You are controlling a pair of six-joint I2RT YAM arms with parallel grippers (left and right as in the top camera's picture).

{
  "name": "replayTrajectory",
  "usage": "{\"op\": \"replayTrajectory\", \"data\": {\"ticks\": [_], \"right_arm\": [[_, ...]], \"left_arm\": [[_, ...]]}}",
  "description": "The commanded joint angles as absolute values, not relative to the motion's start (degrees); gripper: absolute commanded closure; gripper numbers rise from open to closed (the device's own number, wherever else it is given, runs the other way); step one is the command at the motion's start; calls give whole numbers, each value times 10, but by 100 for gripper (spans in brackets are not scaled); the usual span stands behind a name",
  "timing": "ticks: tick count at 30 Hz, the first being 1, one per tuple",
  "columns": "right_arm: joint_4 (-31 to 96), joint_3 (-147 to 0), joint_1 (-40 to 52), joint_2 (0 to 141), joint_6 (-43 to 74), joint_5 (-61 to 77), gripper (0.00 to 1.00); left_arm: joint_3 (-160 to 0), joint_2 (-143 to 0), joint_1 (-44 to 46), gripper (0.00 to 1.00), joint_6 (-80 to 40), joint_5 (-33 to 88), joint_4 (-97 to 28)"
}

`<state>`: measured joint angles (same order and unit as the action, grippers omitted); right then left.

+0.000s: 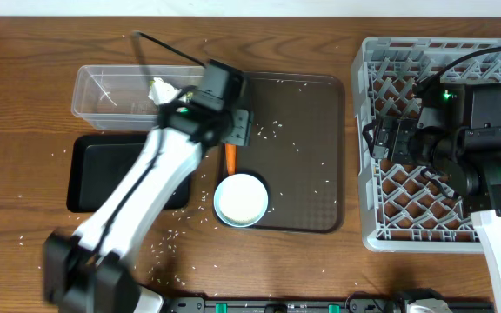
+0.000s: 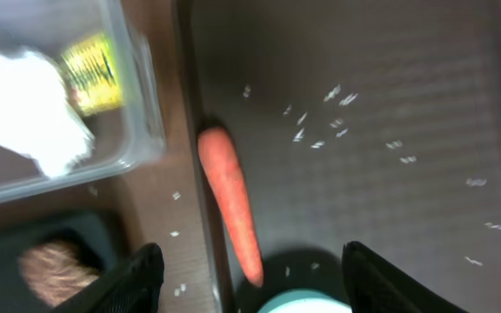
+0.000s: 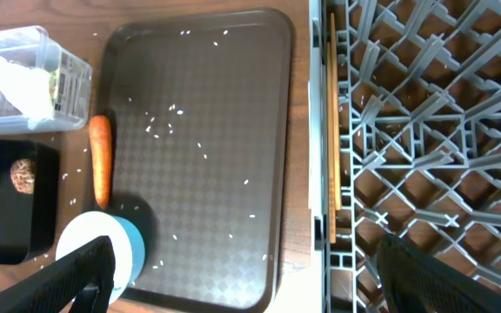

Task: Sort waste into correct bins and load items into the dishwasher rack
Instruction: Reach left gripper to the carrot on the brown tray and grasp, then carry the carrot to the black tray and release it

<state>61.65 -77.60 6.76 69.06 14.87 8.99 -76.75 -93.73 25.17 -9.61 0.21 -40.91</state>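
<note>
The left gripper [image 1: 238, 129] hovered with its fingers [image 2: 137, 278] partly open and nothing between them, above the thin orange carrot [image 2: 230, 202]. The carrot lay lengthwise along the left edge of the brown serving tray [image 1: 303, 156], its narrow tip close to the light-blue cup [image 1: 241, 199], which stood upright at the tray's near left corner. Loose white rice grains [image 2: 320, 130] were scattered over the tray and the wooden surface [image 1: 24, 52].

The crumpled white tissue [image 2: 33, 113] and the yellow-green foil wrapper [image 2: 94, 61] sat together inside the clear plastic tub [image 1: 103, 87], at its end nearest the tray. The brown food lump [image 3: 23, 174] rested in the shallow black tray [image 1: 103, 174], just in front of the tub.

The right gripper [image 1: 381, 139] hung over the left part of the grey dishwasher rack [image 3: 424, 130], wide open and also holding nothing
</note>
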Motion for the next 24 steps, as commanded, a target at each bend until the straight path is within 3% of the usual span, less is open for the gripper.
{"op": "replayTrajectory", "data": {"ticks": [1,10,20,24], "right_arm": [[621,-779,65,694,146,93,11],[626,-779,65,694,146,93,11],[626,-779,65,694,146,93,11],[626,-779,65,694,146,93,11]], "left_arm": [[-754,-1002,255,34,-177,-46,-391],[-754,-1097,255,41,-183,-39,-341],[-754,-1149,255,42,-184,-4,-318],[-754,-1157,255,55,-183,-1,-320]]}}
